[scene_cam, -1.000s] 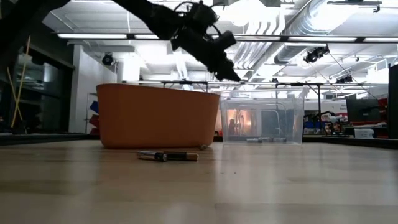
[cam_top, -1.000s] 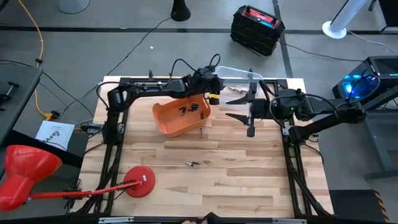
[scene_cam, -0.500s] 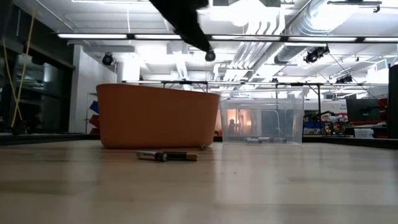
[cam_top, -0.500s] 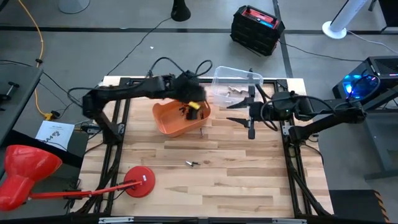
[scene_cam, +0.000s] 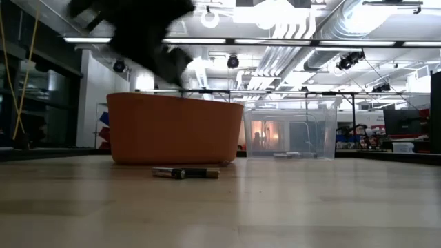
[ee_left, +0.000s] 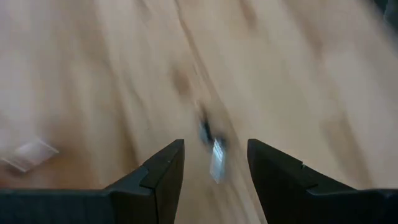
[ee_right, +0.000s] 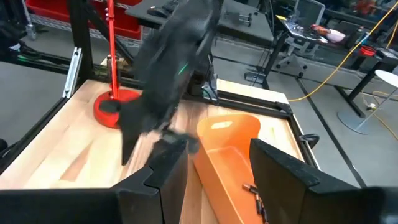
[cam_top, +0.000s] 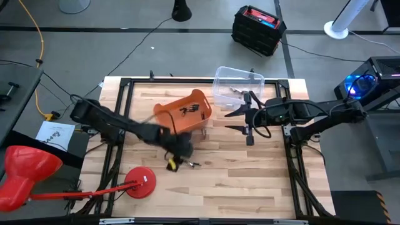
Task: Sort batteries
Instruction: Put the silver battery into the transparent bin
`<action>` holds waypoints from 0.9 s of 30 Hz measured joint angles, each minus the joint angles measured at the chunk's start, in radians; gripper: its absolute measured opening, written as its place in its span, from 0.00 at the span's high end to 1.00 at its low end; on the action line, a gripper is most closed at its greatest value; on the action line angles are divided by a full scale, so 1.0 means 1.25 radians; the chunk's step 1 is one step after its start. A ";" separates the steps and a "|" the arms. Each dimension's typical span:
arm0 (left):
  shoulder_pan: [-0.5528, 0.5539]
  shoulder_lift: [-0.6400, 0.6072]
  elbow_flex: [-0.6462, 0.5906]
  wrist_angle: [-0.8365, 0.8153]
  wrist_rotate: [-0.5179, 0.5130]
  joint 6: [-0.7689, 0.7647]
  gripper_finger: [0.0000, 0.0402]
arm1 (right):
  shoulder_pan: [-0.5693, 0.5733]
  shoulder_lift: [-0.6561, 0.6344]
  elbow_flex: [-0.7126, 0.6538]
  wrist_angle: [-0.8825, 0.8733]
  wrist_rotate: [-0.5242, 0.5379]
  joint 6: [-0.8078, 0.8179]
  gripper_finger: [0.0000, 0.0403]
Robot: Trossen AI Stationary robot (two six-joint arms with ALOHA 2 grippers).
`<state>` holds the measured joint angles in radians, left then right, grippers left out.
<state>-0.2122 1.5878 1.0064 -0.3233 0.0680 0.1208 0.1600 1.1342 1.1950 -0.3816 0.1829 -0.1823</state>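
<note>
Two small batteries point(cam_top: 192, 164) lie end to end on the wooden table, in front of the orange bin point(scene_cam: 172, 129) in the low view point(scene_cam: 186, 172). My left gripper point(cam_top: 180, 157) is open and hangs just above them, blurred by motion; its wrist view shows the batteries point(ee_left: 216, 162) between its fingers point(ee_left: 215, 144). More batteries point(cam_top: 190, 110) lie inside the orange bin point(cam_top: 169, 122). The clear bin point(cam_top: 220, 80) behind it holds several point(cam_top: 234, 91). My right gripper point(cam_top: 239, 120) is open, level above the table right of the orange bin point(ee_right: 224, 134).
A red stand with a round base point(cam_top: 140, 182) sits near the table's near left corner, and a red funnel shape point(cam_top: 25, 169) lies off the table's left side. Black frame rails run along the table's sides. Bare wood stretches right of the loose batteries.
My left gripper has swung from above the clear bin, across the orange bin toward the near edge, and down to the two loose batteries. My right gripper has drifted slightly downward. The batteries and bins have stayed put.
</note>
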 joint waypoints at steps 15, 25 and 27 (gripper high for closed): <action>-0.081 0.199 -0.051 0.090 -0.133 0.004 0.58 | 0.000 0.008 0.000 0.007 0.001 0.002 0.59; -0.053 0.206 -0.052 0.149 -0.038 0.001 0.71 | 0.000 0.008 0.000 0.004 0.001 0.017 0.59; -0.050 0.206 -0.052 0.143 -0.030 -0.022 0.81 | 0.000 0.008 0.000 0.004 0.001 0.020 0.59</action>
<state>-0.2752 1.8458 0.9419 -0.1446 0.0299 0.0937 0.1600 1.1439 1.1950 -0.3763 0.1837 -0.1571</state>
